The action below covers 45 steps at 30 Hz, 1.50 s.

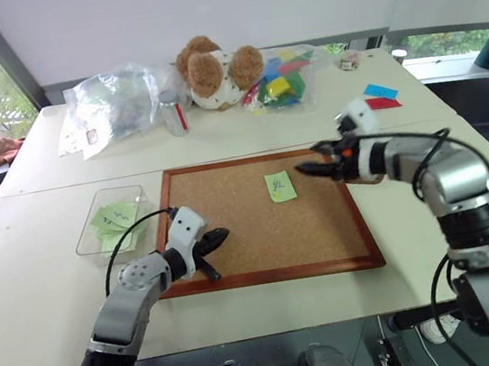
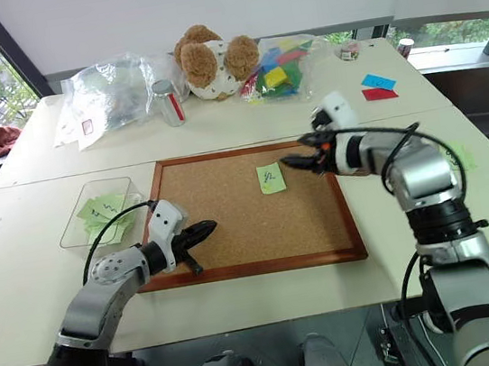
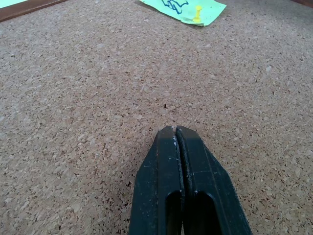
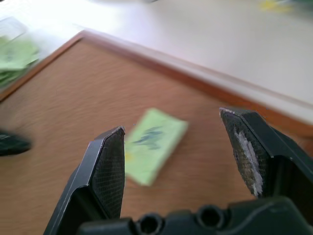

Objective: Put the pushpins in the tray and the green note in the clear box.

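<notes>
left arm: bent, forearm low, reaching forward and inward | left gripper (image 1: 217, 238): fingers pressed together, tips angled slightly down | right arm: elbow out, forearm raised, wrist turned inward toward the robot's left | right gripper (image 1: 307, 159): fingers spread wide apart, nothing between them, tilted slightly down

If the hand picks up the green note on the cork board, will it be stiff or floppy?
Probably floppy: the small light green paper note looks thin and lies nearly flat. A yellow pin seems to hold it to the brown cork board, so pulling may tear it.
</notes>
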Motion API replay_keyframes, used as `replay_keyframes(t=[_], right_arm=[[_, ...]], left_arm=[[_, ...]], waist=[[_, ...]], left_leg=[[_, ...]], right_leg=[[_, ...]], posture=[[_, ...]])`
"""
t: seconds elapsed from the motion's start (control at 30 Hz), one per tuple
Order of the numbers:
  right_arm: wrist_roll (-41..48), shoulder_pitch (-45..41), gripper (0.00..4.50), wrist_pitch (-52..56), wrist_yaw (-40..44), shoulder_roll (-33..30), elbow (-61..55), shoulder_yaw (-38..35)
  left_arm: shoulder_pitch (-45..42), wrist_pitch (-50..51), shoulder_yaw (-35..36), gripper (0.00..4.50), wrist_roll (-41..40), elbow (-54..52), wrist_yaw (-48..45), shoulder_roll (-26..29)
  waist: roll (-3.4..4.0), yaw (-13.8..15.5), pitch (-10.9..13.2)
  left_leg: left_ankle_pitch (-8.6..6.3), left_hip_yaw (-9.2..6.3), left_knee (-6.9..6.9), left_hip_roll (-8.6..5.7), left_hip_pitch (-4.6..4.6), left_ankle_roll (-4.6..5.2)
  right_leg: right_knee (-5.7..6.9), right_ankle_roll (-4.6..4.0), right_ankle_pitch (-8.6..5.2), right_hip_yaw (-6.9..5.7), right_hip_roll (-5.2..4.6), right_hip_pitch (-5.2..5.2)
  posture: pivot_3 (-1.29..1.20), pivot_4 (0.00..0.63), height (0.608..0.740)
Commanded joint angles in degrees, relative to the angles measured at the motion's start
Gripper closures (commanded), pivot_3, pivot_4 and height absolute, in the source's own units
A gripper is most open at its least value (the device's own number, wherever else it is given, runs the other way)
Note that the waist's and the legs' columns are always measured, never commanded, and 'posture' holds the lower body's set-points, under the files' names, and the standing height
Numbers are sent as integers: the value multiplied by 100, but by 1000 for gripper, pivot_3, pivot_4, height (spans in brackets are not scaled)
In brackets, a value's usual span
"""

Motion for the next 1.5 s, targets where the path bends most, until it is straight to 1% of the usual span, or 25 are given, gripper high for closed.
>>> replay_keyframes(t=[0.03,0.23,0.33,0.73,0.83,0.9,0.93,0.97,1.17,1.5], right_arm=[[-72,95,1131,-90,-204,206,-284,205],[-318,73,1131,-338,-424,539,268,532],[-373,49,1879,-424,-413,624,426,599],[-540,-79,1879,-712,-500,877,993,630],[-542,-101,2799,-731,-514,915,1060,597],[-551,-113,3729,-727,-519,923,1081,590],[-555,-115,4309,-727,-517,924,1084,588],[-555,-116,4459,-721,-516,923,1077,585],[-426,-147,4459,-455,-446,789,649,481],[-60,-219,4459,316,-344,394,-640,260]], left_arm=[[166,172,-83,4500,92,212,-16,62],[197,192,-59,4500,83,142,-1,66],[209,203,-53,4500,81,117,3,65],[282,233,-44,4500,89,26,56,64],[292,239,-49,4500,85,10,63,66],[297,247,-50,4500,81,1,66,66],[298,250,-50,4500,80,0,67,66],[299,252,-51,4500,79,-1,68,67],[319,273,-43,4500,64,1,72,64],[312,295,-3,4500,-7,51,82,-9]], waist=[[0,-1,0],[0,-8,0],[0,-7,0],[0,-19,0],[0,-20,0],[0,-21,0],[0,-21,0],[0,-22,0],[0,-20,0],[0,-15,0]], left_leg=[[0,0,0,0,0,0],[0,0,1,0,1,0],[0,0,1,0,0,-1],[0,0,-2,-1,0,-1],[0,0,-1,-1,0,-1],[0,0,-1,-1,0,-1],[0,0,-2,-1,0,-1],[0,0,-2,-1,0,-1],[0,0,-2,-1,0,-1],[0,0,-4,0,-1,0]], right_leg=[[0,0,0,0,0,0],[0,0,0,-1,-1,0],[0,0,0,-1,0,-1],[0,0,0,-2,0,-3],[0,0,0,-1,0,-3],[0,0,0,-1,0,-3],[0,0,0,-1,0,-3],[0,0,0,-2,1,-4],[0,0,0,-1,0,-4],[-1,0,0,-1,0,-5]], posture=[[0,150,740],[0,150,740],[0,150,740],[0,150,740],[0,150,740],[0,150,740],[0,150,740],[0,150,740],[0,150,740],[0,150,740]])
